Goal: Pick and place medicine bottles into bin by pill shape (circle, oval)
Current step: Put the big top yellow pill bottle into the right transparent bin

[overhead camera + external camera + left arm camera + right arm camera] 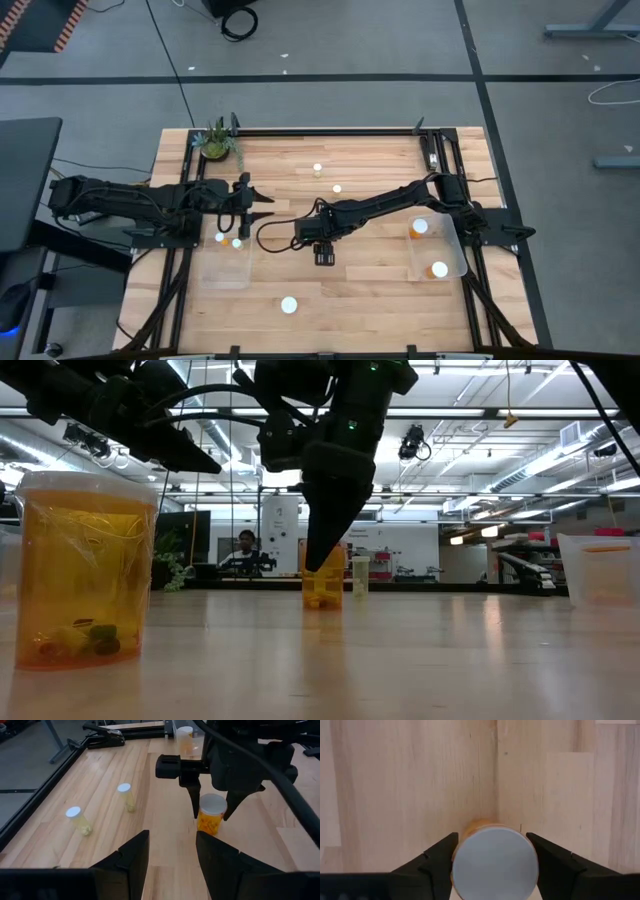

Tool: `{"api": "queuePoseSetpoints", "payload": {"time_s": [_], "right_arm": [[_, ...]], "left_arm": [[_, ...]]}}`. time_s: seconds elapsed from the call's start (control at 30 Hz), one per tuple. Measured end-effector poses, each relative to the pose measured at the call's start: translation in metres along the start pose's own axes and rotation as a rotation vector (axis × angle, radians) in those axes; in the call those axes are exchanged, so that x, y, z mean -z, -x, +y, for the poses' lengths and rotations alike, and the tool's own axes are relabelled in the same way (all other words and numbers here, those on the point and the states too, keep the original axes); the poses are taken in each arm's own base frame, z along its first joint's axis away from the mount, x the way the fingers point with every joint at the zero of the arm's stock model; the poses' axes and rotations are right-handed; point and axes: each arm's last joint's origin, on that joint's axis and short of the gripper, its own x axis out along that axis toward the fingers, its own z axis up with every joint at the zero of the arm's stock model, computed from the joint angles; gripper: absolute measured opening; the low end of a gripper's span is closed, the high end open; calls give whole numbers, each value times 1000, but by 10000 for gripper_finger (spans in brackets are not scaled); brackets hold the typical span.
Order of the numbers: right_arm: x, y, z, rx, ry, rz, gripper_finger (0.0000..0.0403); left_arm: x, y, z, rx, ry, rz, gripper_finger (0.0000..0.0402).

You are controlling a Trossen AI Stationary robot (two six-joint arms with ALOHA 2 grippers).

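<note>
My right gripper (pixel 325 255) points down at the table's middle, open, over an orange-bodied, white-capped medicine bottle (pixel 212 813) that stands upright on the wood. Its fingers stand on either side of the white cap (pixel 494 862); no touch shows. The low view shows this bottle (pixel 322 588) behind the fingertips. My left gripper (pixel 172 855) is open and empty, held above the far side of the left clear bin (pixel 225 262), which holds two bottles (pixel 228 240). Two bottles (pixel 318 169) (pixel 337 188) stand further back. One bottle (pixel 289 305) stands near the front edge.
The right clear bin (pixel 452 250) holds two orange bottles (pixel 420 227) (pixel 439 269). A small green potted plant (pixel 215 143) stands at the far left corner. Black frame rails (pixel 330 131) run along the table's edges. A person (pixel 243 550) shows in the room beyond the table.
</note>
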Motion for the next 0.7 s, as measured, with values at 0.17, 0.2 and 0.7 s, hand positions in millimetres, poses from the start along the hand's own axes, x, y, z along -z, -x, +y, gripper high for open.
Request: {"api": "queuePoseSetpoints", "payload": {"time_s": [0.17,0.2,0.7], "right_arm": [[3,4,-1,10,-14,28,227],[3,7,-1,15,-23,23,231],[14,74,1,79,-77,-26,232]], "left_arm": [[-6,0,0,-5,-15,-58,172],[-8,0,1,-6,-14,-80,172],[-15,1,1,-12,-5,-154,172]]}}
